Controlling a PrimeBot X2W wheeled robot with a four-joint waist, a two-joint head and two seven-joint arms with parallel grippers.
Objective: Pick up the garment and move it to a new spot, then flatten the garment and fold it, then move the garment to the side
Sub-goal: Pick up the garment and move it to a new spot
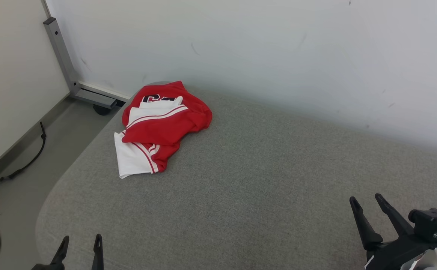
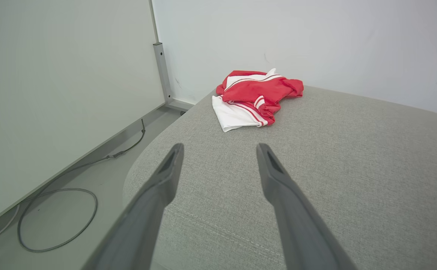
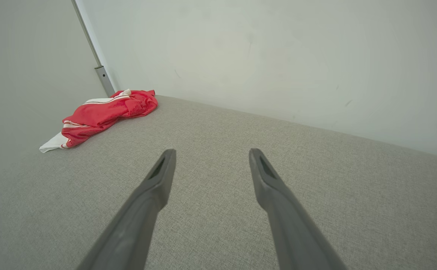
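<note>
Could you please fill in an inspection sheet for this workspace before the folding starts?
Surface: grey woven-fabric padded surface, rounded near-left corner, bearing only the garment.
Job's things: crumpled red and white jersey, bunched at the far left corner, not yet flattened.
Clutter: nothing seen.
Claws: left claw open, near left; right claw open, near right; both apart from the jersey, holding nothing.
Cables: black cable on the floor by the left panel; looped cable on the floor.
Surroundings: white wall behind; grey metal post with a caster foot.
</note>
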